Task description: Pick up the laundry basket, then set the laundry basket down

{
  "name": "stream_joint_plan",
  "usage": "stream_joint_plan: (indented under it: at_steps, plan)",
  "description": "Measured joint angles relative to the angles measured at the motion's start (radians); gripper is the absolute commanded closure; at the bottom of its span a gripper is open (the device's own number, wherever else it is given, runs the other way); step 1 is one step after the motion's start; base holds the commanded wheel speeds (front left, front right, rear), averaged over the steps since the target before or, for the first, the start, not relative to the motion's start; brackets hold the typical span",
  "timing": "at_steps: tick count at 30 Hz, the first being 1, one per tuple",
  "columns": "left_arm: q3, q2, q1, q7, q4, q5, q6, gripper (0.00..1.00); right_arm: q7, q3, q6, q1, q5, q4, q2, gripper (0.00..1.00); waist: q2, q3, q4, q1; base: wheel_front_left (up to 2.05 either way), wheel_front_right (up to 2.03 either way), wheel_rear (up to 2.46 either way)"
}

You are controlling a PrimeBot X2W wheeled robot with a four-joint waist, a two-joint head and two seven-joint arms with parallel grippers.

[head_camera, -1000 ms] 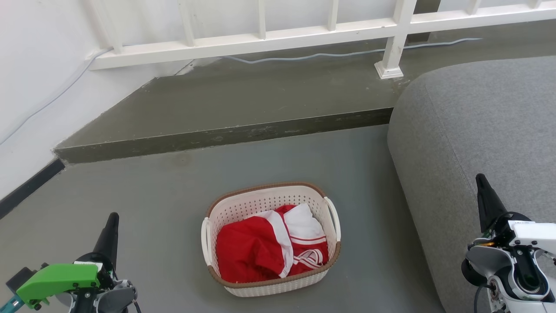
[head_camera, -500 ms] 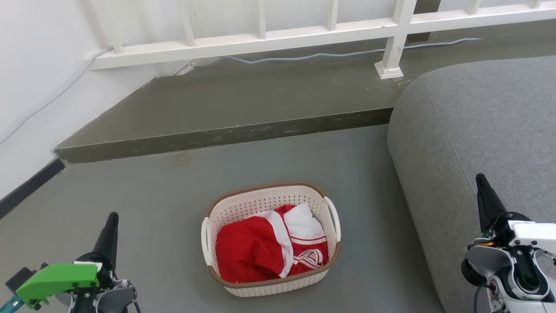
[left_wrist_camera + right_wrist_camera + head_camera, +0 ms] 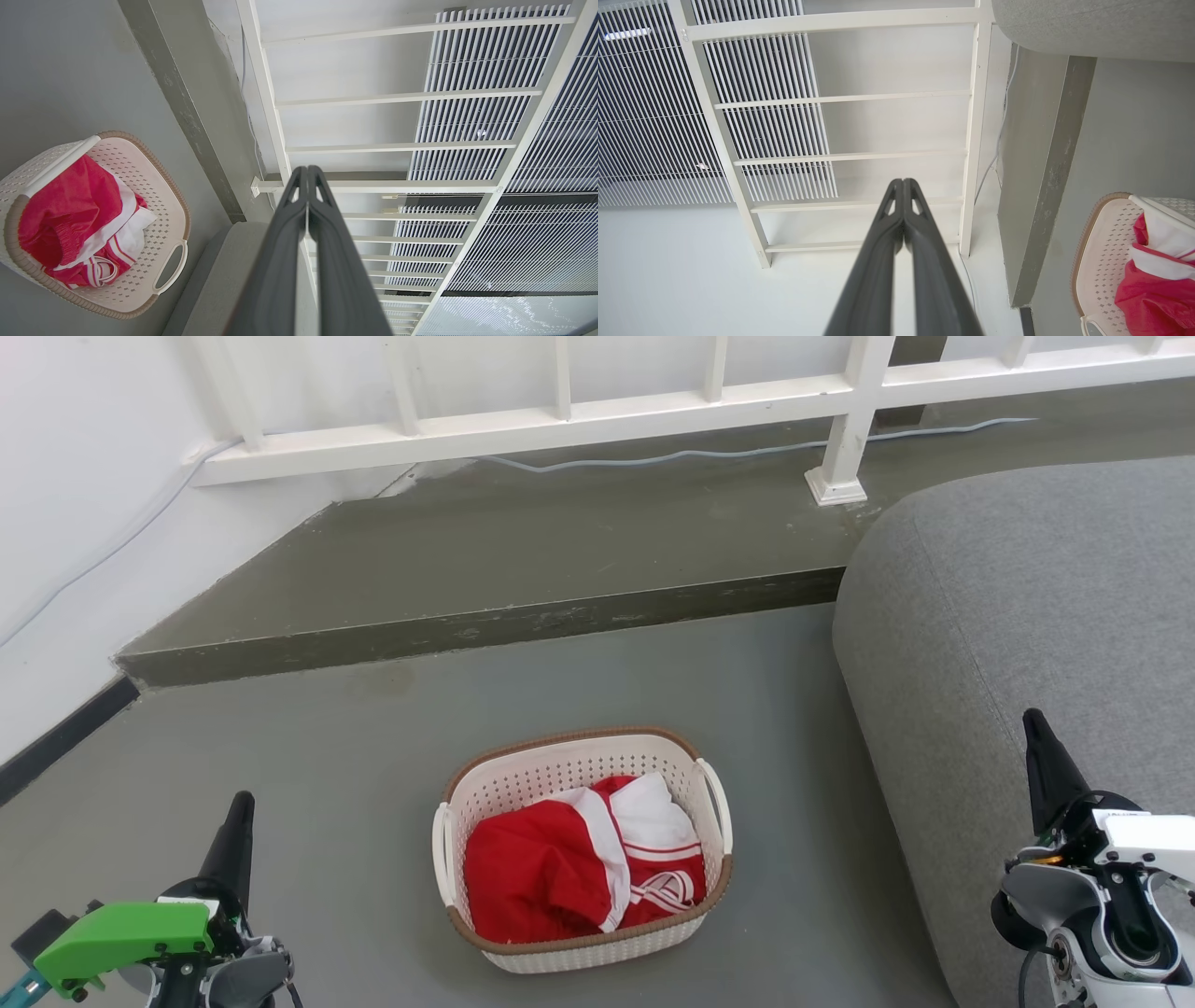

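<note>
Basket position: the laundry basket (image 3: 560, 771) stands upright on the grey floor (image 3: 355, 756), on the near side of the raised step (image 3: 485, 625) and apart from its edge, with a strip of bare floor between it and the grey sofa (image 3: 1027, 616) on the robot's right. One white loop handle (image 3: 439, 854) faces the robot's left side and the other handle (image 3: 719, 803) faces the sofa. A red and white garment (image 3: 551, 873) lies crumpled inside the basket, below the brown rim. The left claw (image 3: 244, 800) hangs over the floor at the lower left of the head view, well apart from the basket; its two dark fingers are pressed together along their length and hold nothing, as the left wrist view confirms at the tips (image 3: 307, 169). The right claw (image 3: 1032, 717) hangs in front of the sofa at the lower right, also well apart from the basket, with its fingers likewise closed tip to tip (image 3: 902, 181) and empty. Both claws point away from the robot toward the white railing (image 3: 560, 420) on top of the step. A pale cable (image 3: 700, 453) runs along the step at the foot of the railing.
</note>
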Motion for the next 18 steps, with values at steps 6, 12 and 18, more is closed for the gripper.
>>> stream_joint_plan:
  at_steps: [6,12,18]
  plan:
    - [0.001,0.000,0.000,0.000,0.000,0.001,0.000,1.00,0.000,-0.001,0.000,0.000,0.000,0.000,0.000,1.00,0.0000,0.000,0.000,0.0000,0.00,0.00,0.00]
    - [0.001,0.000,0.000,0.000,0.000,0.001,0.000,1.00,0.000,-0.001,0.000,0.000,0.000,0.000,0.001,1.00,0.0000,0.000,0.000,0.0000,0.00,0.00,0.00]
    - [0.002,-0.001,0.000,0.000,-0.001,0.001,0.000,1.00,0.001,-0.002,0.000,0.000,-0.001,-0.001,0.002,1.00,0.0000,0.000,0.000,0.0000,0.00,0.00,0.00]
